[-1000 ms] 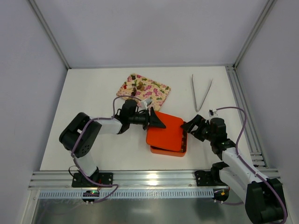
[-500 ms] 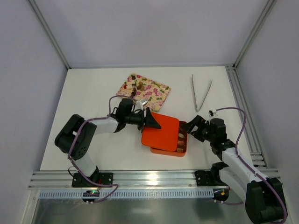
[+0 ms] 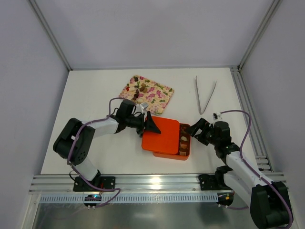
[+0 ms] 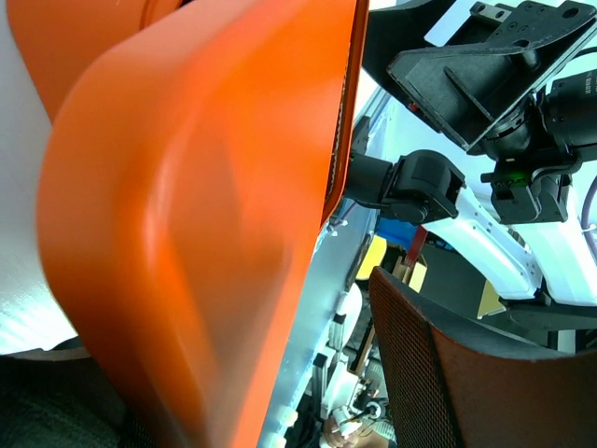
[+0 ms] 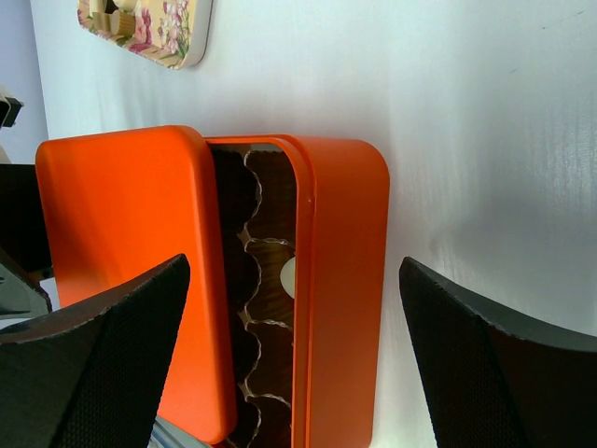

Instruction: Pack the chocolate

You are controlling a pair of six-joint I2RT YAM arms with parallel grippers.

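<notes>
— How are your arms set?
— My left arm (image 3: pixel 102 126) is folded at the elbow, with the forearm running low to the right. My right arm (image 3: pixel 238 162) reaches up and left from its base.
— And the jaws?
— My left jaws stand apart, and only one finger (image 4: pixel 466 392) shows at that wrist. My right jaws are spread wide, both fingers (image 5: pixel 93 364) in view, facing left.

Bright, even light, soft shadows; the orange lid (image 4: pixel 187 233) looms blurred in the left wrist view.

The right gripper (image 5: pixel 294 264) stands wide apart, with the orange box (image 5: pixel 345 280) just ahead between its fingers. The lid (image 5: pixel 121 252) sits offset toward one finger, baring scalloped cells (image 5: pixel 256 280). A floral tray (image 5: pixel 149 28) lies beyond.
</notes>
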